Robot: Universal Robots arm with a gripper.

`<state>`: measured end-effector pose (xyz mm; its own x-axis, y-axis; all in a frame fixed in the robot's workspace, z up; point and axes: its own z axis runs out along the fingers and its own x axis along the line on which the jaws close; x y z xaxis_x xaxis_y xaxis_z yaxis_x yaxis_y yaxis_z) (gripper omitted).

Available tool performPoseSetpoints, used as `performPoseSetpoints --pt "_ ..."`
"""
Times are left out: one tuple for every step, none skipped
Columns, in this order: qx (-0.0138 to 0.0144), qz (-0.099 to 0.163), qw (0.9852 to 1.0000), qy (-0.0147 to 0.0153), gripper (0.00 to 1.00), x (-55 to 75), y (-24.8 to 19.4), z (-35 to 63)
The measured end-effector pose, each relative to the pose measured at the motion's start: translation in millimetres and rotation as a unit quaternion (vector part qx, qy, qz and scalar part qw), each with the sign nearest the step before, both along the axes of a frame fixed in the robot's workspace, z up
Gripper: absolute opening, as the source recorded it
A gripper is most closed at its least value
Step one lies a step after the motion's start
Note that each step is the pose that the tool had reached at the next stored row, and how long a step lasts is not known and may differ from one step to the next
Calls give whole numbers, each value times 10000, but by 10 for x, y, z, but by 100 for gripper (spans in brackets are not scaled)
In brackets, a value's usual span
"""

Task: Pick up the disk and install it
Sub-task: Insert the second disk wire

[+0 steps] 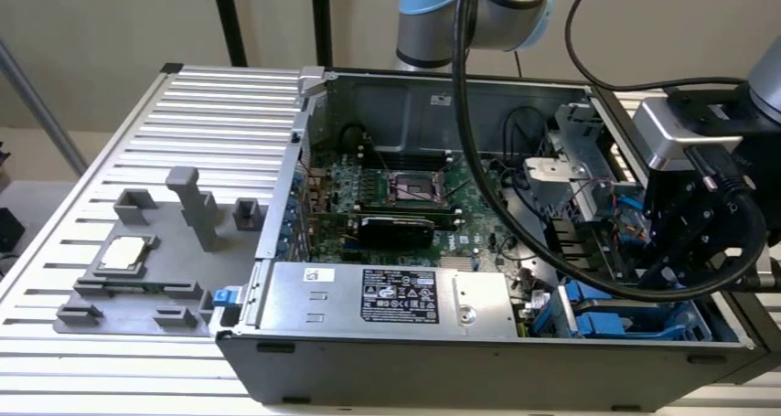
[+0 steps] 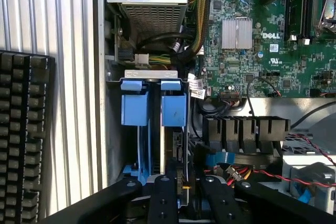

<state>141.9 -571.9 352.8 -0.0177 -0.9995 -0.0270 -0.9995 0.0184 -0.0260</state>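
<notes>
Your gripper [image 2: 181, 195] sits low over the drive bay, fingers [image 2: 160, 198] closed on the edge of the disk [image 2: 176, 145], which stands on edge in the slot beside a blue carrier [image 2: 135, 109]. Risk: a tilted disk could jam against the bay rails. Just beyond, red wires [image 2: 262, 174] lie near enough to snag. Farther off, the motherboard [image 2: 262, 40] looks safe.

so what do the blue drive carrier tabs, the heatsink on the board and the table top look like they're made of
The blue carrier tabs look like moulded plastic: even bright colour, a soft dull sheen, rounded edges. The heatsink appears to be bare aluminium, judging by its pale silver finish and fine parallel fins. The table top looks like extruded metal, probably aluminium: long straight ribs with a light matte grey surface.
</notes>
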Motion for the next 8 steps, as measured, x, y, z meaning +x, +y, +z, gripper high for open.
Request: performPoseSetpoints --pt "0 0 10000 0 0 0 0 0" --pt "0 0 10000 0 0 0 0 0" --pt "0 0 10000 0 0 0 0 0" --pt "0 0 10000 0 0 0 0 0" --pt "0 0 10000 0 0 0 0 0" --pt "0 0 10000 0 0 0 0 0" --pt "0 0 10000 0 0 0 0 0" --pt "0 0 10000 0 0 0 0 0"
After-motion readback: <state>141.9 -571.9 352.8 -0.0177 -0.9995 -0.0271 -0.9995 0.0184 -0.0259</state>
